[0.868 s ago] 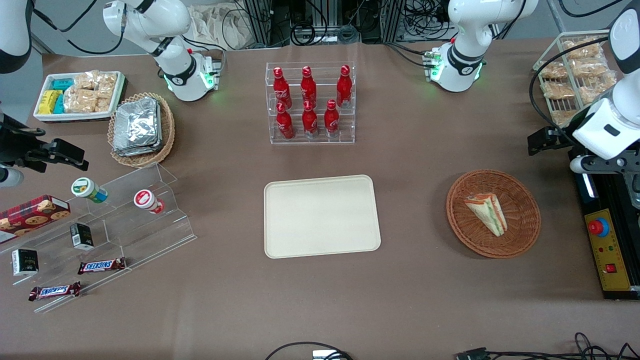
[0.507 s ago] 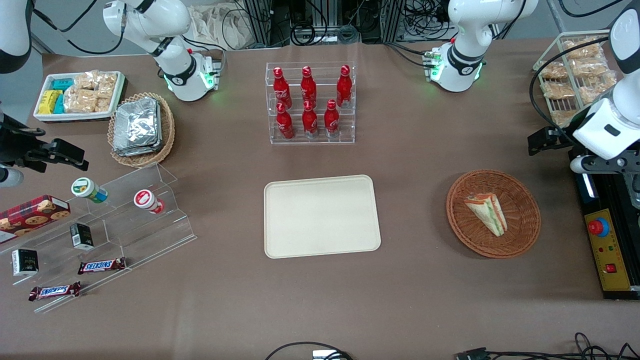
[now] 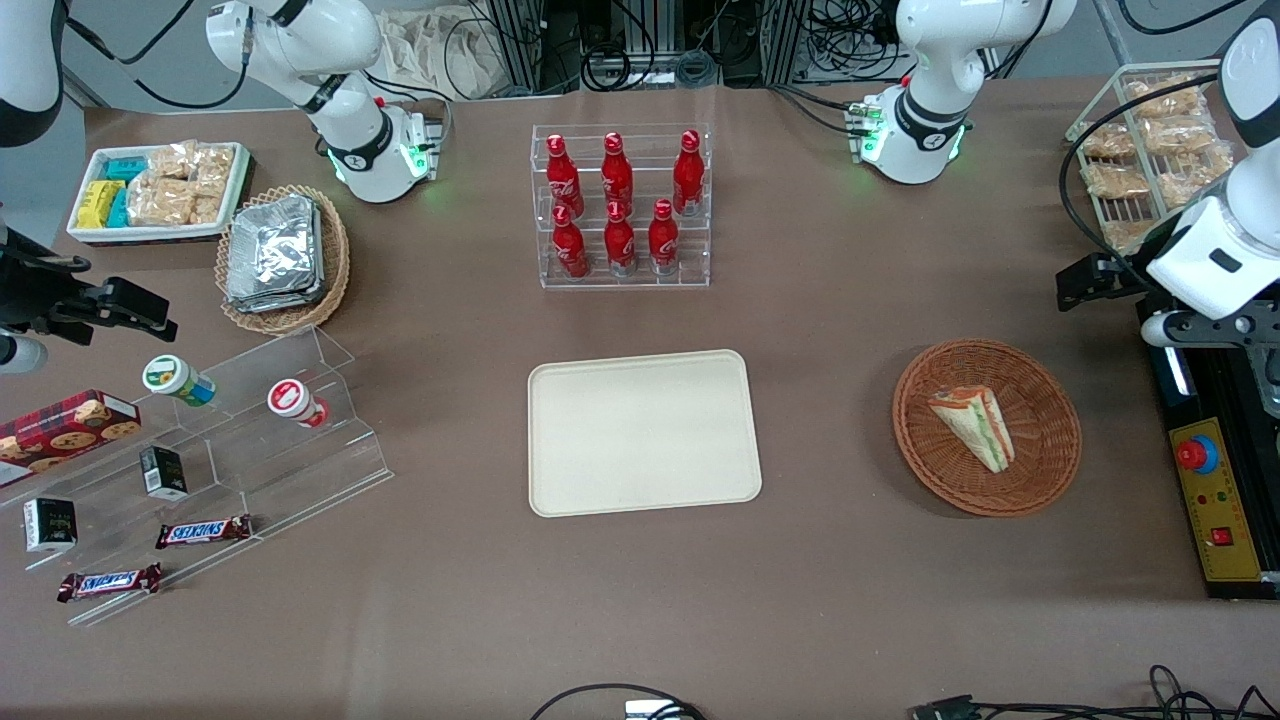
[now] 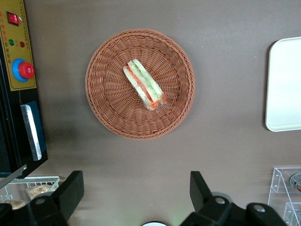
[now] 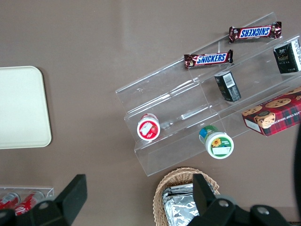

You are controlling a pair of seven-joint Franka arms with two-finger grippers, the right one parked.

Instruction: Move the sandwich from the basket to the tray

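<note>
I find the gripper [image 4: 134, 188] raised above the counter [image 3: 820, 600] at the working arm's end, its fingers [image 4: 70, 188] spread wide apart and holding nothing. From the wrist camera I see the round wicker basket [image 4: 108, 108] directly below, with bare counter between it and the fingers. The sandwich [image 3: 972, 427] lies inside the basket [image 3: 1040, 470], roughly at its centre, on its side with the green and red filling showing along one edge [image 4: 143, 84]. The cream tray [image 3: 643, 432] sits mid-counter, well apart from the basket, with nothing on it. I note a rack of red bottles [image 3: 620, 205] farther from the front camera than the tray.
</note>
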